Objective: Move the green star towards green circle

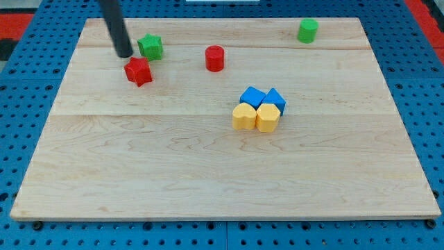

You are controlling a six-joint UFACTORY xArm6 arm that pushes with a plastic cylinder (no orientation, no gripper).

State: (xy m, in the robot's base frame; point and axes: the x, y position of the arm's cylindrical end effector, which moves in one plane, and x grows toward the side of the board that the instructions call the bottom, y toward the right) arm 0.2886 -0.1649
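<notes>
The green star lies near the view's top left of the wooden board. The green circle, a short cylinder, stands at the view's top right, far from the star. My tip rests on the board just left of the green star, very close to it or touching; I cannot tell which. It is just above the red star.
A red cylinder stands between the green star and the green circle, a little lower. Two blue blocks and two yellow blocks sit clustered right of the centre. Blue pegboard surrounds the board.
</notes>
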